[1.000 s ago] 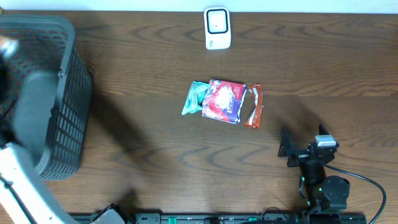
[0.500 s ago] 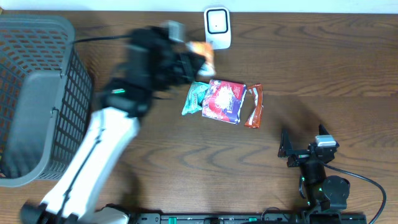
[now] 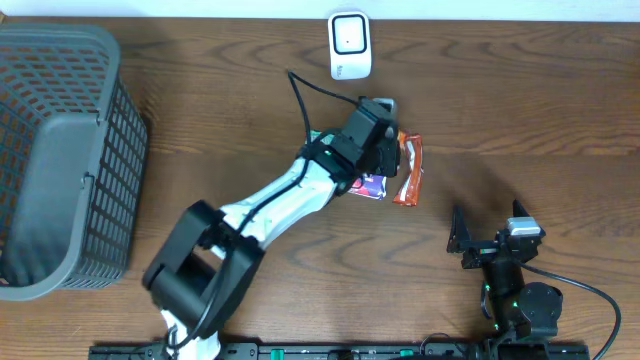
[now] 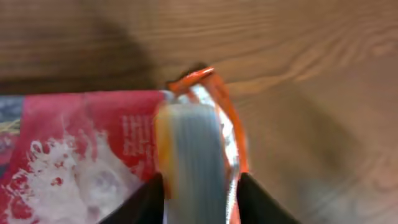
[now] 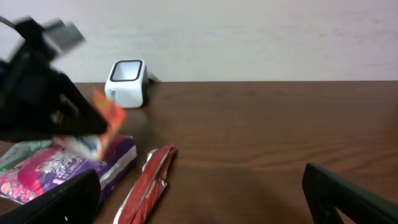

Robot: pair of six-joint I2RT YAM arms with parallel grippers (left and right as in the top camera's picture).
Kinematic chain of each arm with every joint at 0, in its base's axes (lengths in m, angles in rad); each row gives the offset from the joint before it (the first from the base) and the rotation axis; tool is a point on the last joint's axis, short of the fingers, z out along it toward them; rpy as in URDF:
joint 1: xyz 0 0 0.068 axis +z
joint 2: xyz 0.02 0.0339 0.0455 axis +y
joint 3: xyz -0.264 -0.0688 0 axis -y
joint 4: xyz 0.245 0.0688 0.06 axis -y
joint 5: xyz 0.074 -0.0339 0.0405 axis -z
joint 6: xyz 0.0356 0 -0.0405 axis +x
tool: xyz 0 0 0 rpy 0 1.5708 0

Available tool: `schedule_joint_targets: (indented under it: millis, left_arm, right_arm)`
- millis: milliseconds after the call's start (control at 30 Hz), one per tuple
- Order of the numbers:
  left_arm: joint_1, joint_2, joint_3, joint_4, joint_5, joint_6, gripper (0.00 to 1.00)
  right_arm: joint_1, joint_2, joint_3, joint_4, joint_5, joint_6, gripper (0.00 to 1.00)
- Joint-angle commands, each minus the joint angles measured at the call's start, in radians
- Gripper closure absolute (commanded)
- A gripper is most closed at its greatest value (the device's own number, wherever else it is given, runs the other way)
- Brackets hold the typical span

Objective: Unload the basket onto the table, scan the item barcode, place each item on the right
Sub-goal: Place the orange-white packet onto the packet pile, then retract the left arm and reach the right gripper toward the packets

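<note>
On your wood-grain table point(image 3: 520, 110) lie three crinkly flat packets point(image 3: 409, 172). The left gripper point(image 4: 199, 199) straddles a fourth, an orange packet point(image 4: 193, 155), but you cannot tell if it grips. The right gripper point(image 5: 202, 196) gapes wide.

Mock shop checkout: dark wooden counter point(image 3: 500, 120) with a white barcode scanner point(image 3: 350, 45) at the back, a grey shopping basket point(image 3: 60, 150) at one end, snack packets point(image 3: 408, 175) in the middle, pale wall point(image 5: 249, 37) behind

The left gripper point(image 3: 388, 148) hides most of the purple packet point(image 3: 372, 186); the orange packet point(image 4: 189, 155) between its fingers is blurred
</note>
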Motion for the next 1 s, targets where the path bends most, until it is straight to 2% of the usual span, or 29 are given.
schedule_joint_targets:
  millis: [0,100,200,300,533,600,633,767,800,967]
  left_arm:
    - [0.005,0.003,0.004,0.018,-0.026,0.018,0.6]
    - [0.018,-0.031,0.006,0.029,-0.026,0.018,0.51]
    - [0.05,-0.113,0.006,0.029,-0.026,0.018,0.34]
    - [0.098,-0.214,0.006,0.005,-0.026,0.017,0.24]
    - [0.287,-0.513,0.006,-0.309,-0.027,0.018,0.16]
    - [0.35,-0.587,0.006,-0.418,-0.026,0.017,0.12]
    - [0.403,-0.65,0.006,-0.527,-0.027,0.017,0.12]
    - [0.473,-0.74,0.006,-0.758,-0.027,0.018,0.11]
    - [0.481,-0.751,0.006,-0.8,-0.029,0.018,0.02]
    - [0.498,-0.763,0.004,-0.957,-0.18,0.018,0.02]
  right_arm:
    - [-0.005,-0.006,-0.001,-0.005,0.004,0.01,0.01]
    - [-0.005,-0.006,-0.001,-0.005,0.004,0.01,0.01]
    - [-0.005,-0.006,-0.001,-0.005,0.004,0.01,0.01]
    - [-0.005,-0.006,-0.001,-0.005,0.004,0.01,0.01]
    - [-0.005,-0.006,-0.001,-0.005,0.004,0.01,0.01]
    - [-0.005,-0.006,-0.001,-0.005,0.004,0.01,0.01]
    - [-0.005,-0.006,-0.001,-0.005,0.004,0.01,0.01]
    - [-0.005,-0.006,-0.001,-0.005,0.004,0.01,0.01]
    - [-0.005,-0.006,-0.001,-0.005,0.004,0.01,0.01]
    - [-0.005,-0.006,-0.001,-0.005,0.004,0.01,0.01]
